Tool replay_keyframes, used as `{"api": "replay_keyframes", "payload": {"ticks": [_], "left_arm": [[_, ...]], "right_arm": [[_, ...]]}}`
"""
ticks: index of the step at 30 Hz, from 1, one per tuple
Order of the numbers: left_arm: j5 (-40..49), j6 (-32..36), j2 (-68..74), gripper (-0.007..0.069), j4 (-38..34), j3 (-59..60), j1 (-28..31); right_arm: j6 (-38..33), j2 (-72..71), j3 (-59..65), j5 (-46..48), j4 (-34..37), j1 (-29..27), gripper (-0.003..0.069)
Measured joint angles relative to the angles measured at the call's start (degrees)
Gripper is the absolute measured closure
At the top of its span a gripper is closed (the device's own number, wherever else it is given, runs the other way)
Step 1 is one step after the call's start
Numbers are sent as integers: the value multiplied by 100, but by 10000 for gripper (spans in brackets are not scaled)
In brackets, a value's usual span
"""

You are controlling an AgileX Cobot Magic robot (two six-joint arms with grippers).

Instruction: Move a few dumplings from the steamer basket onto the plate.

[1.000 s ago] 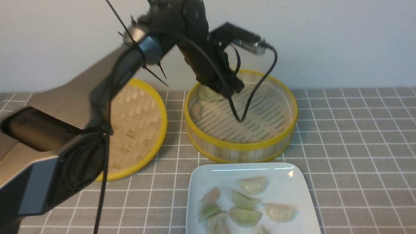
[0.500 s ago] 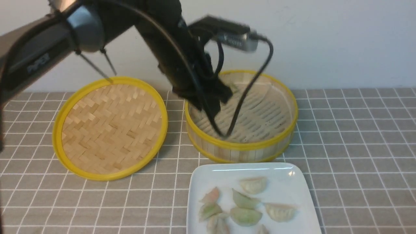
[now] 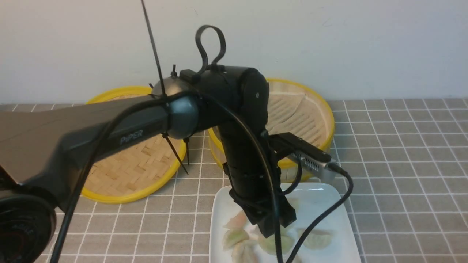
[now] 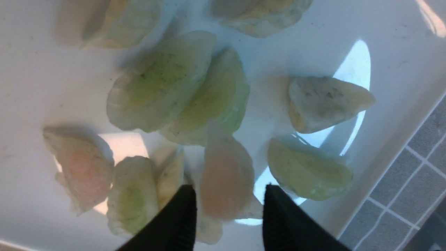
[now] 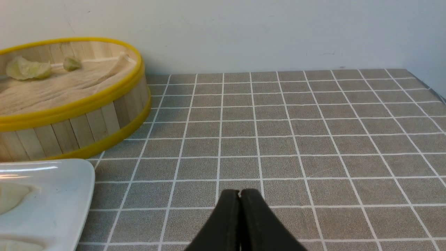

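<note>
My left gripper (image 3: 272,228) hangs just above the white plate (image 3: 329,197), which holds several dumplings (image 3: 317,237). In the left wrist view the gripper (image 4: 228,190) is open, and a blurred pinkish dumpling (image 4: 226,177) sits between its fingers with a gap on one side, over the plate (image 4: 383,52). The steamer basket (image 3: 321,106) stands behind the plate, partly hidden by the arm. In the right wrist view the basket (image 5: 87,104) holds two pale green dumplings (image 5: 26,68). My right gripper (image 5: 239,191) is shut and empty over the tablecloth, right of the plate.
The flat woven yellow-rimmed lid (image 3: 135,171) lies left of the basket, partly under my left arm. A grey checked cloth (image 3: 402,164) covers the table. A wall runs behind the basket. The wrist camera cable (image 3: 329,212) hangs over the plate.
My left arm has swung from inside the basket forward and down to the plate, bringing a pinkish dumpling. The dumplings on the plate are now partly hidden by the gripper.
</note>
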Motion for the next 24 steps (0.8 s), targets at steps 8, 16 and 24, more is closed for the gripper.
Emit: {"api": "replay_keyframes", "payload": {"ticks": [8, 16, 24], "left_arm": [[0, -530, 17, 127, 488, -224, -22], [6, -1118, -1046, 543, 490, -448, -22], [-1091, -1220, -3519, 629, 278, 724, -33]], "right_arm": [[0, 0, 0, 0, 0, 0, 673], [0, 0, 0, 0, 0, 0, 673], [0, 0, 0, 0, 0, 0, 673]]}}
